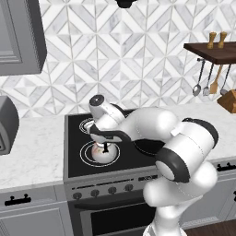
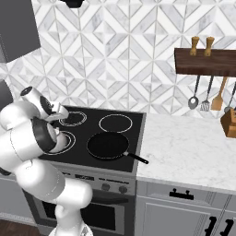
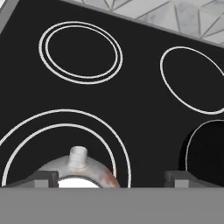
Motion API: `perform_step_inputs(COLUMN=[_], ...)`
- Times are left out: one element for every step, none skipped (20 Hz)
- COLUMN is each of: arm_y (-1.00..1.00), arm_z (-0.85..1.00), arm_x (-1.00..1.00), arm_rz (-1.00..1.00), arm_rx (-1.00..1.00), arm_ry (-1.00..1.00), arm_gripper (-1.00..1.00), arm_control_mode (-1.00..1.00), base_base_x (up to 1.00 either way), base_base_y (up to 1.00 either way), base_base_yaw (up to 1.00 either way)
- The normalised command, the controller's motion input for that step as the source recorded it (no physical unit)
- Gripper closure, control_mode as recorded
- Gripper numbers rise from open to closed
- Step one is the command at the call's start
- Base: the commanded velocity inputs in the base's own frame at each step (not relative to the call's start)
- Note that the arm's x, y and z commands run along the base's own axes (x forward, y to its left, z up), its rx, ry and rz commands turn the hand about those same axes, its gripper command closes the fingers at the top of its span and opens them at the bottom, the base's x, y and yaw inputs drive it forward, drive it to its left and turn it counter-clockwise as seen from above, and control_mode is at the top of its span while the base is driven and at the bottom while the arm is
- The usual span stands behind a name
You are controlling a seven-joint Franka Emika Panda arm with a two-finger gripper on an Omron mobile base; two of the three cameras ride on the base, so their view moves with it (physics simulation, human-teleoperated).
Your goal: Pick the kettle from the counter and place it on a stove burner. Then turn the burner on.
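The kettle [image 1: 103, 153] sits on the stove burner [image 1: 85, 154], the largest double-ringed circle at the front left of the black cooktop [image 1: 73, 161]. In the hand view the kettle [image 3: 85, 173] lies inside the inner ring of the burner [image 3: 26, 127], its short spout pointing toward the rear of the cooktop.

The gripper [image 1: 106, 144] is positioned directly above the kettle. Its two fingertips [image 3: 41, 178] stand wide apart, one on each side of the kettle body, and neither appears to press against it. The jaws are open and hold nothing.

Relative to the kettle, the smaller double-ringed circle [image 3: 80, 51] is directly behind it. The single-ringed circle [image 3: 192, 78] is behind and to the right. The black frying pan [image 2: 108, 145] occupies the front right zone, beside the kettle's burner, with its handle pointing toward the counter [image 2: 189, 152]. The control knobs [image 1: 103, 191] run along the front panel below the kettle.
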Motion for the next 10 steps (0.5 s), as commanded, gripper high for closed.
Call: perform_step_inputs(arm_y=[0.0, 0.01, 0.04, 0.06, 0.1, 0.12, 0.16, 0.31, 0.41, 0.5], arm_z=[0.2, 0.34, 0.46, 0.49, 0.42, 0.36, 0.29, 0.26, 0.16, 0.03], arm_x=[-0.12, -0.19, -0.3, -0.37, -0.48, -0.61, -0.71, -0.79, -0.81, -0.8], arm_rz=[0.0, 0.0, 0.0, 0.0, -0.01, -0.01, 0.0, 0.0, 0.0, 0.0], arm_rx=[0.0, 0.0, 0.0, 0.0, 0.0, 0.02, 0.02, 0.0, 0.0, 0.0], arm_ry=[-0.06, -0.09, -0.16, -0.15, -0.12, -0.08, -0.05, -0.03, -0.01, 0.0], arm_gripper=[-1.0, -1.0, -1.0, -1.0, -1.0, -1.0, -1.0, -1.0, -1.0, -1.0], arm_control_mode=[-1.0, -1.0, -1.0, -1.0, -1.0, -1.0, -1.0, -1.0, -1.0, -1.0], base_base_x=[0.0, 0.0, 0.0, 0.0, 0.0, 0.0, 0.0, 0.0, 0.0, 0.0], base_base_y=[0.0, 0.0, 0.0, 0.0, 0.0, 0.0, 0.0, 0.0, 0.0, 0.0], base_base_yaw=[0.0, 0.0, 0.0, 0.0, 0.0, 0.0, 0.0, 0.0, 0.0, 0.0])
